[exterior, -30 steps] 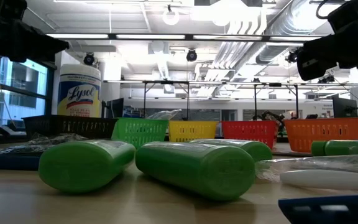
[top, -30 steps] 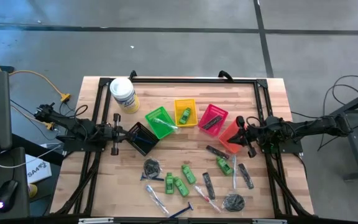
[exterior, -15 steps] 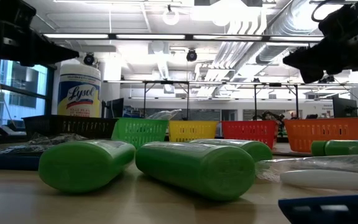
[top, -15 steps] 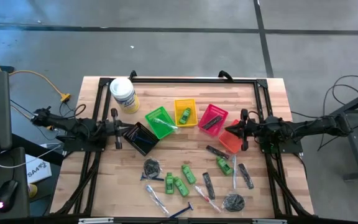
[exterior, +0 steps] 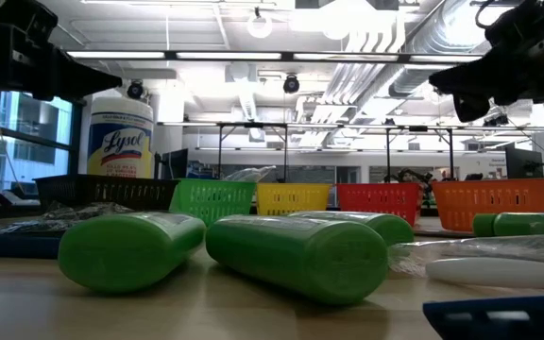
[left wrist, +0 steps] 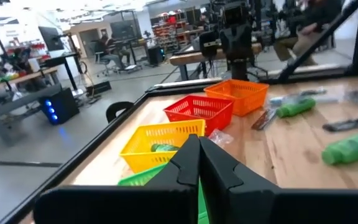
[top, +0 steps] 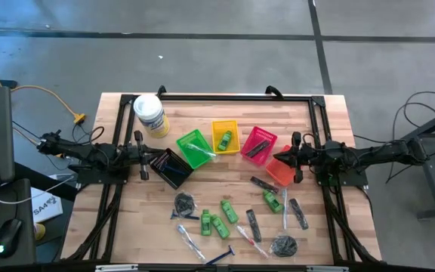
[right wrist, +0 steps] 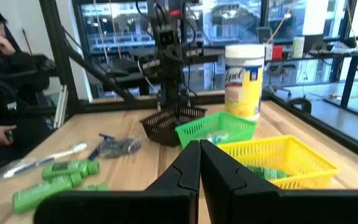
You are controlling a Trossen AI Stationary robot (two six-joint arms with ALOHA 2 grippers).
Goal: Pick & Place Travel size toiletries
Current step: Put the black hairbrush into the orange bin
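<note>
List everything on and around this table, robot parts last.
tub: one, white with yellow label, far left of table.
baskets: five, black, green, yellow, red, orange, in a row across the middle.
mini bottles: four loose, green, near half; one more in the yellow basket.
combs: three loose, black, near half; one in the red basket.
coiled bundles: two, dark, near half.
clear tubes: about three, near half.
razors: two, blue-handled, near edge.
person: one, dark clothing, beside the table.
left end effector: shut, over black basket.
right end effector: shut, over orange basket.
</note>
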